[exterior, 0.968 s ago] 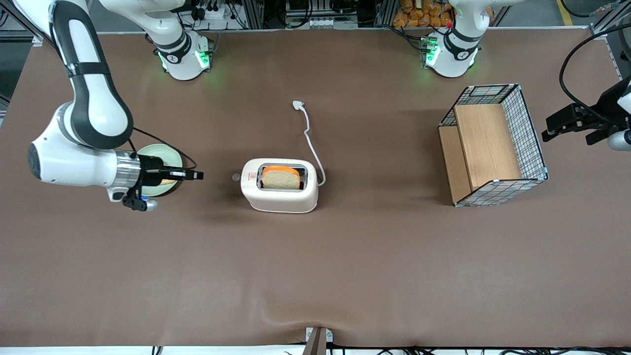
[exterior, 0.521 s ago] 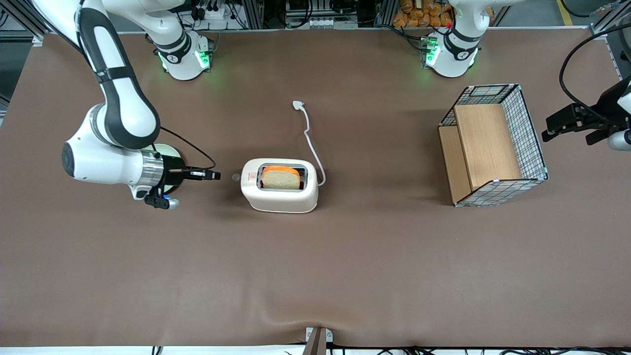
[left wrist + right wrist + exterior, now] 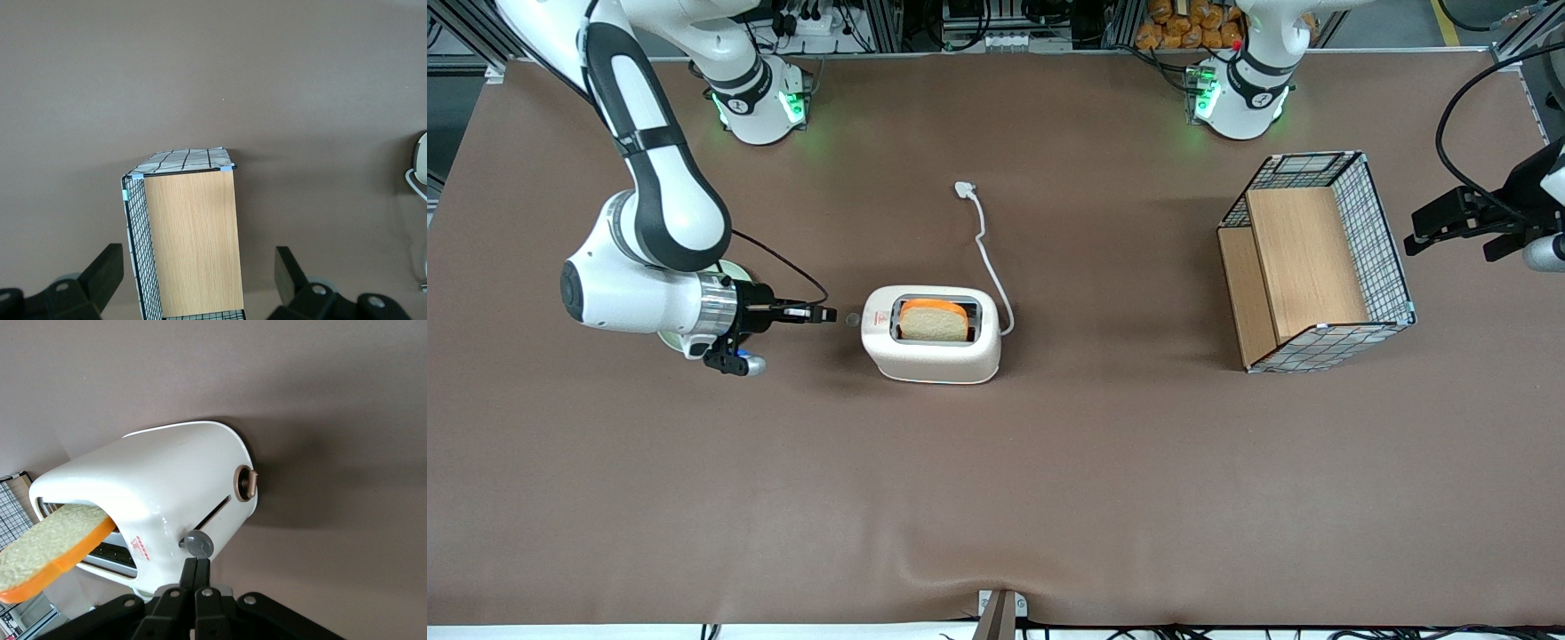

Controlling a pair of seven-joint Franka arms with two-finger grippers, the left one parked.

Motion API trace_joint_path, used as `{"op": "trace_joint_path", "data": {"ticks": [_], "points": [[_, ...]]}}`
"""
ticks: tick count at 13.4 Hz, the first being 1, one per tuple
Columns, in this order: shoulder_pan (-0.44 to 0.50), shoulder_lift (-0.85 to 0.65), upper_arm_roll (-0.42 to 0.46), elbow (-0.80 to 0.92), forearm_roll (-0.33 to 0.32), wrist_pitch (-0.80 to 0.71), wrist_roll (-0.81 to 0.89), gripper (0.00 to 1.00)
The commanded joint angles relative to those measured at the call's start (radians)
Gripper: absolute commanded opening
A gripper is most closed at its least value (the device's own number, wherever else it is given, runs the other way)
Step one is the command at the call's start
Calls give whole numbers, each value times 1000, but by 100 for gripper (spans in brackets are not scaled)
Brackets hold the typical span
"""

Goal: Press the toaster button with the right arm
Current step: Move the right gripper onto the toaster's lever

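Note:
The white toaster [image 3: 931, 347] stands mid-table with a slice of bread with an orange edge [image 3: 934, 321] in its slot and a red triangle sticker on top. Its small grey button [image 3: 853, 318] sticks out of the end that faces the working arm; the wrist view shows that button [image 3: 198, 543] at the top of its lever slot on the toaster [image 3: 167, 480]. My right gripper [image 3: 829, 314] is shut, tilted steeply down, its tips a short gap from the button. In the wrist view the gripper [image 3: 196, 564] points straight at the button with its fingers pressed together.
A pale green plate [image 3: 729, 267] lies under the right arm's wrist. The toaster's white cord [image 3: 985, 244] runs away from the front camera to a loose plug. A wire basket with wooden panels [image 3: 1316, 262] stands toward the parked arm's end of the table.
The right arm has moved sideways along the table toward the toaster, bringing the shut gripper from over the plate to just short of the button. The toaster has not moved.

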Motion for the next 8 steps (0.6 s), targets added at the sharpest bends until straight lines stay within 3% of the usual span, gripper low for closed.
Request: {"op": "trace_joint_path", "data": {"ticks": [1,8], "points": [[35,1,-6,-23,34,54,-16,0],[75,31,-6,-23,62,108,-16,0]]}}
